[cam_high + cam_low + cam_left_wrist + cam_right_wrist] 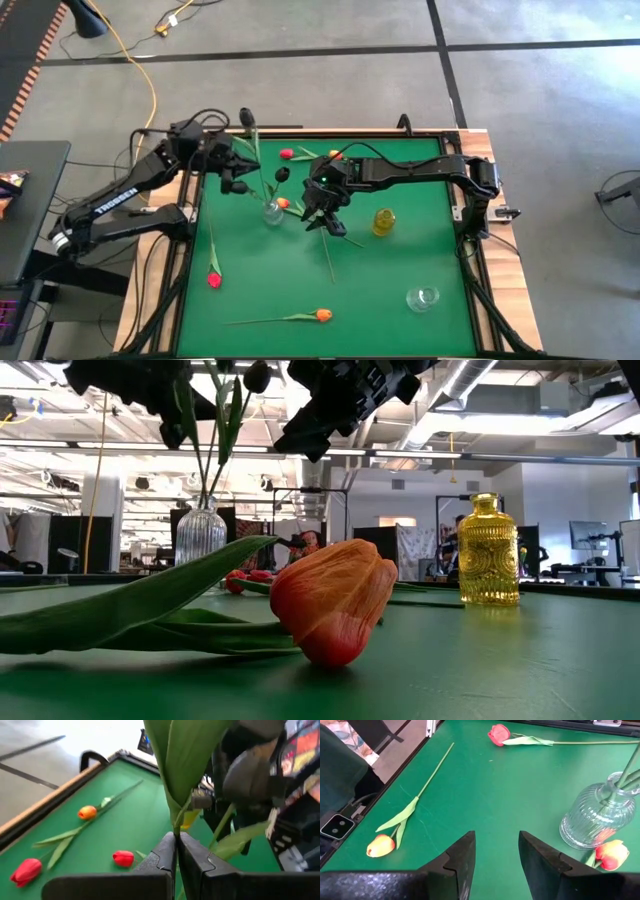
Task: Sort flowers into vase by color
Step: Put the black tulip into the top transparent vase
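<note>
Over a green table (pixel 400 260), the left gripper (pixel 243 155) pinches a black tulip (pixel 247 118) stem at eleven o'clock of the clear ribbed vase (pixel 272 211), while the right gripper (pixel 322 215), fingers apart, hovers at its three o'clock.

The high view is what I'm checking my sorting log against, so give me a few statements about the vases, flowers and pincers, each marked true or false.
1. The left pincer is shut on a green stem. True.
2. The right pincer holds an orange tulip. False: it is open and empty above the green table.
3. The ribbed clear vase already holds stems. True.
4. The yellow vase has flowers in it. False: nothing shows in it.
5. A red tulip lies on the table near the left edge. True.
6. The small clear vase stands beside the ribbed one. False: it stands apart, near the right front corner.
</note>
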Controlling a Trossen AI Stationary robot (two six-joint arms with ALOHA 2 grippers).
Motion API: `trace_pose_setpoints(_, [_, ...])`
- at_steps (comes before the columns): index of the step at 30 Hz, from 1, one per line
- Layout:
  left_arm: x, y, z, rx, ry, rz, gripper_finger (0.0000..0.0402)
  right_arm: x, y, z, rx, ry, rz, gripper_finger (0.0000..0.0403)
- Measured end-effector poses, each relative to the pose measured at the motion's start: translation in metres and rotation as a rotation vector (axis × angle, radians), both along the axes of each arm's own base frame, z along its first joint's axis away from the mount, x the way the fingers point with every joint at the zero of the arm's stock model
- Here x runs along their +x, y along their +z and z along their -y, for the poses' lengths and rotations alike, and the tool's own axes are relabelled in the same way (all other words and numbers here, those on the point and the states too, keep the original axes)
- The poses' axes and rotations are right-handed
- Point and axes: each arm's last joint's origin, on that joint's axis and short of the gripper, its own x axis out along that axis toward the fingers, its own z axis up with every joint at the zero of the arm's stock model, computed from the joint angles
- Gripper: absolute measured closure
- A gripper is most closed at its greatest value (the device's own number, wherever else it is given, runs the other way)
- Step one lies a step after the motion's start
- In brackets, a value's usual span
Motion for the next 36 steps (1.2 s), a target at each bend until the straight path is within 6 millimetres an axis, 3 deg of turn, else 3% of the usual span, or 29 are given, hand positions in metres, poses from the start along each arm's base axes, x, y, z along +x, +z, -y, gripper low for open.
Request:
trace_pose_setpoints(17, [0.002,-0.018,0.005,0.184,-0.204,-0.137,0.0401,0.000,0.000,0.000,0.001,0.000,-0.001,0.0227])
trace_pose_setpoints(30, [0.001,-0.019,0.005,0.199,-0.209,-0.151,0.0401,0.000,0.000,0.003,-0.003,-0.003,0.002,0.0227])
trace_pose_setpoints(36, [0.002,-0.018,0.004,0.199,-0.201,-0.142,0.0371,0.000,0.000,0.003,-0.002,-0.002,0.002,0.0227])
